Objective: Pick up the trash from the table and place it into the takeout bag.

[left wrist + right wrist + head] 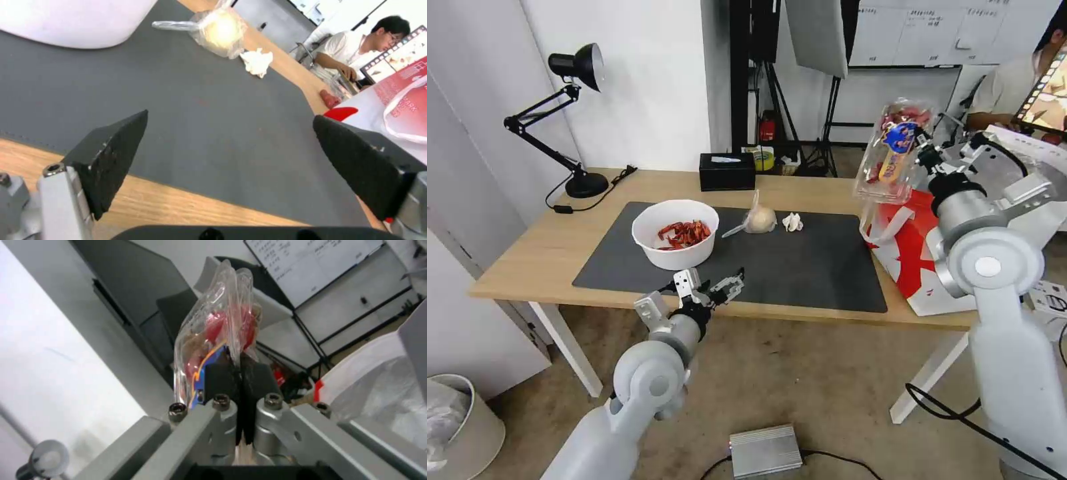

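Head view: R gripper (pixel 919 143) is raised above the takeout bag (pixel 917 250), which sits at the table's (pixel 534 267) right end, on bare wood beside the dark grey mat (pixel 800 267). Fingers are clenched on the clear plastic clamshell (pixel 894 153), held in the air w/ red bits and a blue-yellow label visible inside. L gripper (pixel 715 287) hovers over the table's near edge, just in front of the white round bowl (pixel 675 233), fingers spread, grasping nothing. Bowl w/ red scraps rests on the mat's left part. Knotted clear bag (pixel 758 217) and crumpled white tissue (pixel 792 222) lie near each other at the mat's far edge, apart from the bowl. Black tissue box (pixel 727 171) and desk lamp (pixel 570 120) stand on bare wood behind the mat.

L wrist view: both black pads (pixel 111 156) stand wide apart over the mat edge, nothing between them. Bowl wall (pixel 75 23), knotted bag (pixel 220 30) and tissue (pixel 257 61) lie beyond; takeout bag's red-and-white side (pixel 400 100) is at the far end.

R wrist view: fingertips (pixel 222 380) are pressed together on the clamshell's rim (pixel 218 326); the container stands up from the grip. Bag's opening (pixel 382 396) is beside the gripper.
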Controlling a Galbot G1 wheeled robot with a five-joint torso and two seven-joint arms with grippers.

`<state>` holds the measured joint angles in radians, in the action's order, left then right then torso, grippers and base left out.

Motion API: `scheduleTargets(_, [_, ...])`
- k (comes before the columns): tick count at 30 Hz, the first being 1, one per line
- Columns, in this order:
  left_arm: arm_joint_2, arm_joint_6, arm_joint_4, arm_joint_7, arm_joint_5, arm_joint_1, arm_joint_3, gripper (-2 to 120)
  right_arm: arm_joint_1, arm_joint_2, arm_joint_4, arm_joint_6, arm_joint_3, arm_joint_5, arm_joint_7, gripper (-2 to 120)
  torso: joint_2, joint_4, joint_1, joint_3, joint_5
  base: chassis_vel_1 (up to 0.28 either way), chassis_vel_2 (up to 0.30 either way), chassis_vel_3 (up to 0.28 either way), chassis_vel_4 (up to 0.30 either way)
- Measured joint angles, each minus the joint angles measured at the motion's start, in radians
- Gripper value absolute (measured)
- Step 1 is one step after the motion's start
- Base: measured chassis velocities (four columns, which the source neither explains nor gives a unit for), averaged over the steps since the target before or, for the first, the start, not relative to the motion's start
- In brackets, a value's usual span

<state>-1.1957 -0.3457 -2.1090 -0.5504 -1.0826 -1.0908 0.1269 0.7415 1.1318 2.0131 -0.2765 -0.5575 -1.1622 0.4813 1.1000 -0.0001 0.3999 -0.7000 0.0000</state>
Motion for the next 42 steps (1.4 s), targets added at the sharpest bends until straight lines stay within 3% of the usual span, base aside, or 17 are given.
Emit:
scheduleTargets(16, [-0.012,0.000,-0.005,0.000,0.015,-0.020,0.005,100,-0.043,-0.008,-0.027,0.026,-0.033,-0.050,0.039,0,0.000,-0.0002,0.000,0.000,0.0000,0.000,0.000,0.000,0.000])
scheduleTargets(19, [-0.013,0.000,-0.026,0.001,0.023,-0.048,0.033,100,-0.075,-0.007,-0.050,0.026,-0.028,-0.050,0.041,0,0.000,-0.0003,0.000,0.000,0.0001,0.000,0.000,0.000,0.000])
scheduleTargets(21, [-0.014,0.001,-0.047,0.003,0.031,-0.078,0.065,100,-0.106,-0.001,-0.074,0.025,-0.017,-0.040,0.041,0,0.000,0.0010,0.000,0.000,0.0000,0.000,0.000,0.000,0.000])
scheduleTargets(24, [-0.013,0.001,-0.055,0.008,0.032,-0.091,0.077,100,-0.112,-0.004,-0.084,0.024,-0.021,-0.032,0.041,0,0.000,0.0006,0.000,0.000,-0.0002,0.000,0.000,0.000,0.000])
scheduleTargets(42, [-0.005,0.001,-0.074,0.013,0.032,-0.111,0.098,100,-0.024,-0.023,-0.055,0.005,-0.073,-0.017,0.052,0,0.000,0.0000,0.000,0.000,-0.0001,0.000,0.000,0.000,0.000])
